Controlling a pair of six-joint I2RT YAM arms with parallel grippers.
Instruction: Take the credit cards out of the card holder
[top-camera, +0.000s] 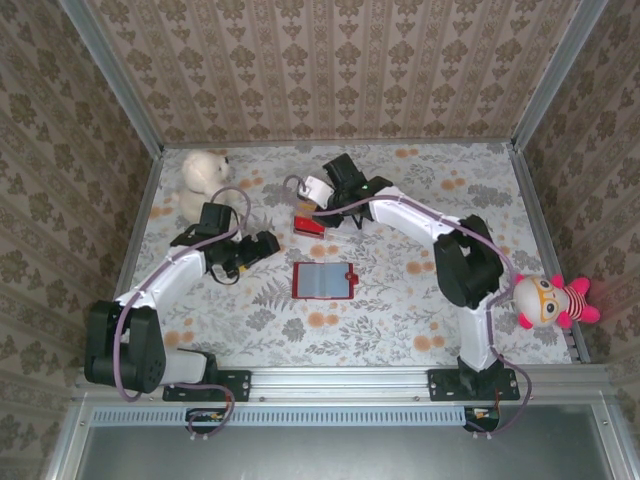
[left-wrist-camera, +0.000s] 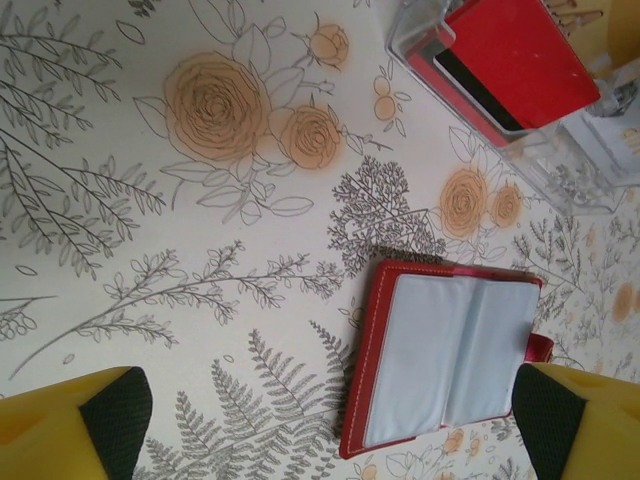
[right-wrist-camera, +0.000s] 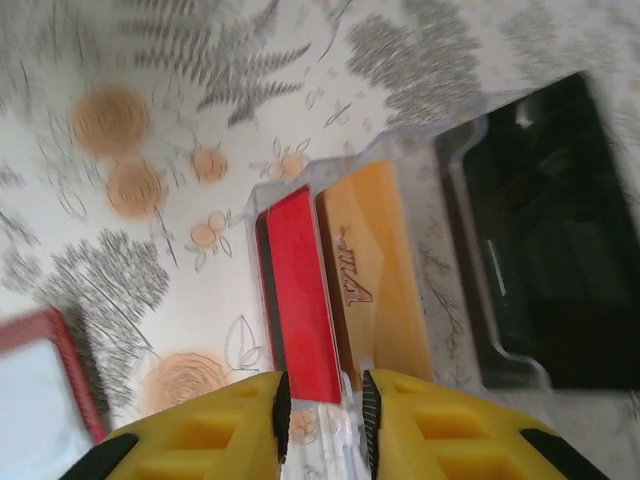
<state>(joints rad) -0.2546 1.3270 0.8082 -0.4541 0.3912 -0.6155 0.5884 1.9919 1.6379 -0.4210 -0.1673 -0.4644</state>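
The card holder (top-camera: 323, 280) lies open, sleeves up, in the middle of the table (top-camera: 400, 330). The left gripper (left-wrist-camera: 330, 425) is spread wide and grips nothing, with the holder just ahead of it. The right gripper (right-wrist-camera: 320, 415) has only a narrow gap between its jaws and hangs empty over a clear tray (right-wrist-camera: 380, 150). There stands a red credit card (left-wrist-camera: 478, 92) with a black stripe. The tabletop is flowered and the walls (top-camera: 330, 60) are papered. A white bear (top-camera: 202, 180) sits at the far left.

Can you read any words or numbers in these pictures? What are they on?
"VISA", I think: dark slanted letters on the orange card in the clear tray; blurred, so not certain.
Red card and card holder: no writing that I can see.
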